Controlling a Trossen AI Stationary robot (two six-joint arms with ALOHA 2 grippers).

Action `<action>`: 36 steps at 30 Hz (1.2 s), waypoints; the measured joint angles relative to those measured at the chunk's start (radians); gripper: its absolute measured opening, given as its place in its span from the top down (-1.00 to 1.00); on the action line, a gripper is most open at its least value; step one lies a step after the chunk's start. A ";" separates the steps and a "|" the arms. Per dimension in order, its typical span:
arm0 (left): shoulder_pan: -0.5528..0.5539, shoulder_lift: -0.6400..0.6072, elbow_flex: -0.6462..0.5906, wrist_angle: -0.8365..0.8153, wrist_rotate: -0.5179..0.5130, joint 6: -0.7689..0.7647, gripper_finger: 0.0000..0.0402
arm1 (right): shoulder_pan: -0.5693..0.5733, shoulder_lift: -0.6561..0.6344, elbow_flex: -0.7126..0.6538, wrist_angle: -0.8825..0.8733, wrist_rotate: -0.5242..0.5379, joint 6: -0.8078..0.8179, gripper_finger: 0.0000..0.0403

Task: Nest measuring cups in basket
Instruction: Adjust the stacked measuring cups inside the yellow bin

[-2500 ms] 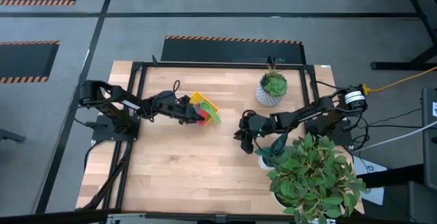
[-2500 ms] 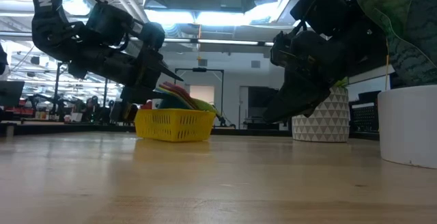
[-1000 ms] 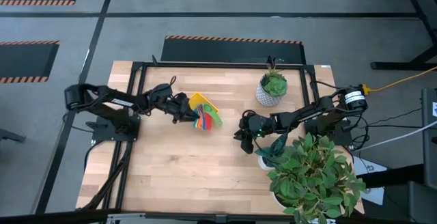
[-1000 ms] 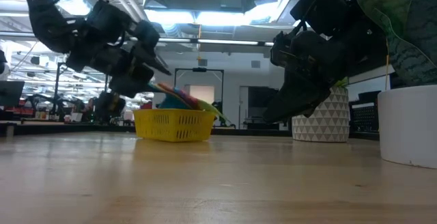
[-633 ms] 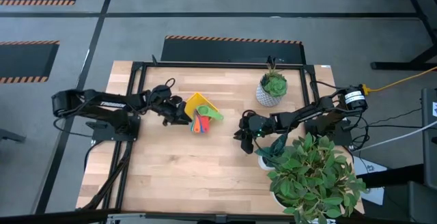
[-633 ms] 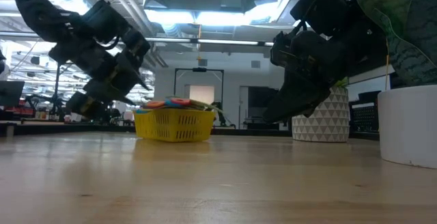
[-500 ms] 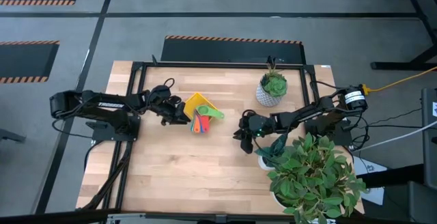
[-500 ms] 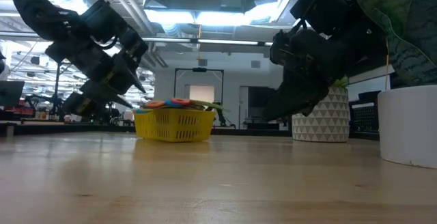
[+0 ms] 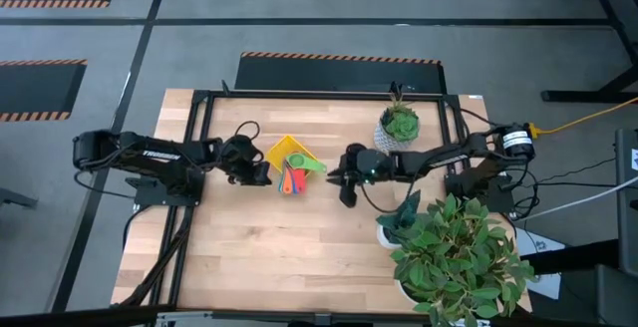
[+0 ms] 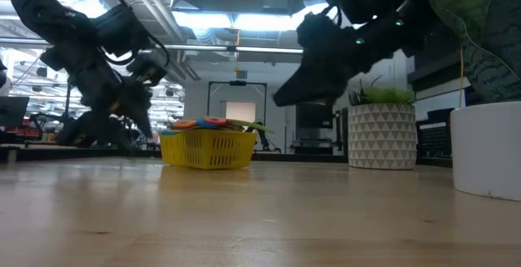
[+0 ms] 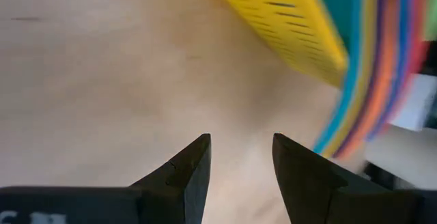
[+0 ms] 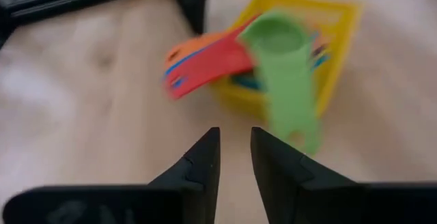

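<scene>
1. Sitting on the wooden table [image 9: 299, 237], the yellow basket [image 9: 287, 151] is turned at an angle to the table's edges, well left of the white patterned plant pot [image 9: 397, 132].
2. The measuring cups [image 9: 293, 175] are seen stacked in the basket, with their flat handles fanned out over its rim.
3. The green cup [image 12: 283, 80] is pointed handle-first towards the right arm; the red and orange handles are angled to the table's front.
4. The left gripper [image 9: 257, 170] is held just left of the basket, fingers [image 11: 184, 173] parted and empty.
5. The right gripper [image 9: 344, 180] is placed near the basket's right side, its fingers [image 12: 205, 162] narrowly apart, with nothing held.
</scene>
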 joint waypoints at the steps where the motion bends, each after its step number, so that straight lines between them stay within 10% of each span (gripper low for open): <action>1: -0.013 0.000 0.000 -0.016 -0.033 0.004 0.26 | -0.011 0.000 0.008 0.001 0.015 -0.007 0.57; 10: -0.107 0.000 0.000 -0.029 -0.242 -0.019 0.26 | -0.126 0.002 0.026 -0.001 0.127 -0.055 0.57; 36: -0.262 0.005 0.001 0.068 -0.387 -0.202 0.25 | -0.153 0.173 0.025 0.106 0.048 0.021 0.57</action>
